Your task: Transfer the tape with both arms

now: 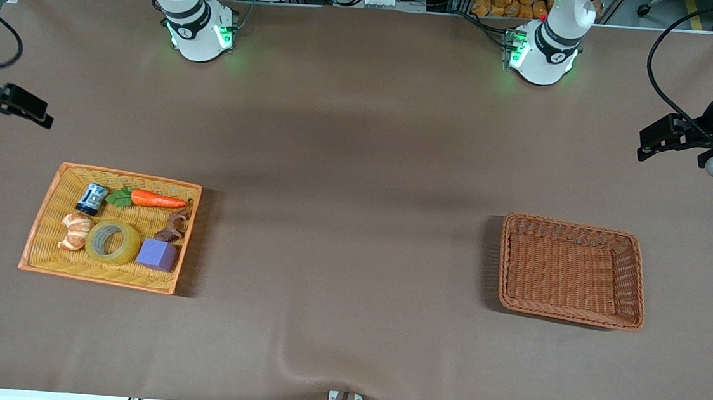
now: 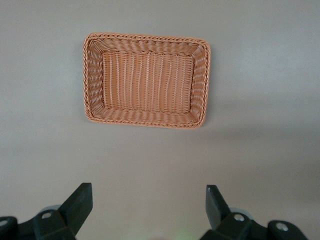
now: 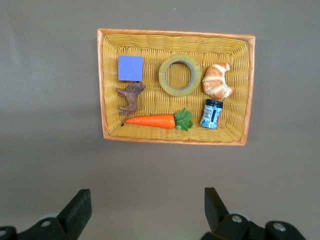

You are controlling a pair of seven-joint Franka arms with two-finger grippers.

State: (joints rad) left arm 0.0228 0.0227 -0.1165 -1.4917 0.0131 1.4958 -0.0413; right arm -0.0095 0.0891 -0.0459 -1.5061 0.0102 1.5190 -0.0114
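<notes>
The tape (image 1: 131, 244), a yellowish translucent ring, lies flat in the yellow basket (image 1: 132, 176) toward the right arm's end of the table, between a croissant (image 1: 76, 231) and a purple cube (image 1: 158, 254). In the right wrist view the tape (image 3: 162, 75) shows well apart from my right gripper (image 3: 147, 197), which is open and empty. In the front view the right gripper (image 1: 37, 114) is up in the air over the table's end. My left gripper (image 1: 650, 143) hangs over the other end; it is open and empty in its wrist view (image 2: 148, 195).
The yellow basket (image 3: 175, 32) also holds a carrot (image 1: 156, 199), a small blue can (image 1: 92, 198) and a brown animal figure (image 1: 175, 225). An empty brown wicker basket (image 1: 574, 225) stands toward the left arm's end and shows in the left wrist view (image 2: 145, 37). Brown cloth covers the table.
</notes>
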